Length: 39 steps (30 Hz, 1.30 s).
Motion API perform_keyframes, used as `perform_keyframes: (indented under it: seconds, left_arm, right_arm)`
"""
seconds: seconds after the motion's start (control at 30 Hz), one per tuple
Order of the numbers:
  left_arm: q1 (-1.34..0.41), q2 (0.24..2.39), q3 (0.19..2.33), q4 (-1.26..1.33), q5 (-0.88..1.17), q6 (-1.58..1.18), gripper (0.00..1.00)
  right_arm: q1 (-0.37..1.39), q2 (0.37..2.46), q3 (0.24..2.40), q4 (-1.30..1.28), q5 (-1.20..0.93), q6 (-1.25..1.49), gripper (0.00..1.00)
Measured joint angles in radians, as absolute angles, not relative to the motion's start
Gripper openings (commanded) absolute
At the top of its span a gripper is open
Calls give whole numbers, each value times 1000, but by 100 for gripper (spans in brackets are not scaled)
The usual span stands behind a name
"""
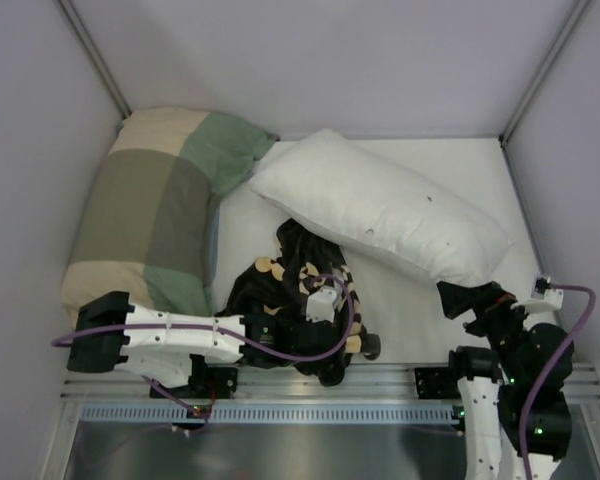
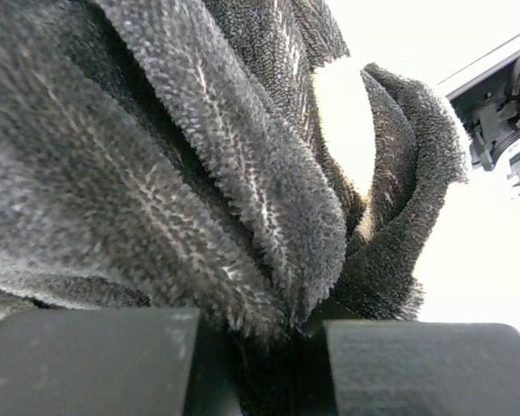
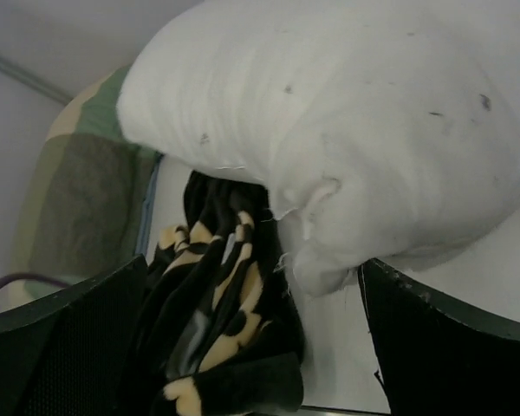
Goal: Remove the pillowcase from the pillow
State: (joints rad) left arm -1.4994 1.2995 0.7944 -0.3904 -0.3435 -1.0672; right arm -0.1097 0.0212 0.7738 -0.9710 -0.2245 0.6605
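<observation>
From above there are two pillows, one pillowcase and two arms. The white pillow [image 1: 380, 210] lies bare and slanted across the table [image 1: 460, 165], from back centre to near right. The black, cream-patterned pillowcase [image 1: 295, 285] is a crumpled heap against its near side. The patchwork pillow [image 1: 150, 220] lies along the left wall. The left arm lies low, stretched rightward into the heap. The right arm is folded near its base, its wrist turned toward the pillow's near right end.

In the left wrist view, the left gripper [image 2: 264, 355] is nearly closed, with folds of the fuzzy pillowcase pinched between its two fingers [image 2: 87, 364].

In the right wrist view, the right gripper [image 3: 251, 269] is spread wide and holds nothing. A corner of the pillow hangs between its two fingers [image 3: 451, 347], and the pillowcase lies below.
</observation>
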Motion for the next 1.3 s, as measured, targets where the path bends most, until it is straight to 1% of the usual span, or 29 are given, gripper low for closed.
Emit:
perform_keyframes:
  seconds: [0.03, 0.1, 0.23, 0.3, 0.43, 0.47, 0.53, 0.57, 0.63, 0.67, 0.7, 0.73, 0.83, 0.87, 0.9, 0.97, 1.0, 1.07, 1.13, 1.2, 1.27, 1.3]
  left_arm:
    - [-1499, 1299, 794, -385, -345, -1067, 0]
    - [-1499, 1300, 794, -374, -349, -1068, 0]
    - [-1499, 1304, 794, -352, -351, -1072, 0]
    - [-1499, 1312, 790, -342, -349, -1076, 0]
    - [-1499, 1322, 768, -334, -341, -1090, 0]
    - [-1499, 1325, 765, -333, -339, -1092, 0]
    - [-1499, 1341, 764, -325, -334, -1097, 0]
    - [-1499, 1352, 764, -318, -331, -1098, 0]
    - [-1499, 1373, 765, -308, -327, -1100, 0]
    - [-1499, 1388, 766, -304, -324, -1102, 0]
    - [-1500, 1404, 767, -299, -321, -1102, 0]
    - [-1499, 1419, 769, -296, -318, -1104, 0]
    - [-1500, 1446, 771, -291, -315, -1110, 0]
    - [-1500, 1448, 771, -291, -315, -1114, 0]
    - [-1501, 1446, 770, -291, -319, -1121, 0]
    - [-1505, 1430, 769, -290, -332, -1137, 0]
    - [-1511, 1411, 761, -287, -343, -1146, 0]
    - [-1523, 1359, 734, -282, -364, -1163, 0]
    - [-1533, 1281, 683, -276, -382, -1184, 0]
    - [-1537, 1203, 630, -275, -393, -1206, 0]
    - [-1542, 1130, 580, -276, -408, -1223, 0]
    - [-1546, 1101, 559, -276, -413, -1229, 0]
  right_arm:
    - [-110, 17, 803, -982, -282, 654, 99]
    - [-110, 5, 823, -970, -404, 654, 94]
    - [-101, 15, 717, -889, -599, 704, 92]
    - [-99, 36, 667, -854, -649, 730, 93]
    - [-98, 78, 649, -769, -712, 756, 97]
    - [-98, 96, 649, -745, -720, 751, 97]
    - [-98, 153, 651, -696, -728, 741, 94]
    - [-98, 202, 650, -659, -736, 738, 87]
    - [-96, 323, 645, -569, -770, 741, 77]
    - [-83, 397, 638, -506, -786, 752, 63]
    - [-55, 475, 636, -447, -787, 754, 57]
    - [-2, 550, 638, -396, -773, 759, 54]
    - [297, 778, 705, -327, -674, 735, 45]
    - [384, 836, 744, -320, -634, 719, 33]
    - [480, 911, 802, -314, -590, 685, 24]
    - [607, 1040, 929, -298, -537, 624, 14]
    - [638, 1107, 1001, -276, -515, 588, 13]
    - [639, 1192, 1088, -249, -482, 530, 8]
    - [628, 1288, 1169, -232, -476, 466, 8]
    - [619, 1399, 1253, -223, -506, 407, 7]
    - [614, 1508, 1320, -216, -551, 363, 0]
    - [614, 1570, 1359, -216, -575, 340, 0]
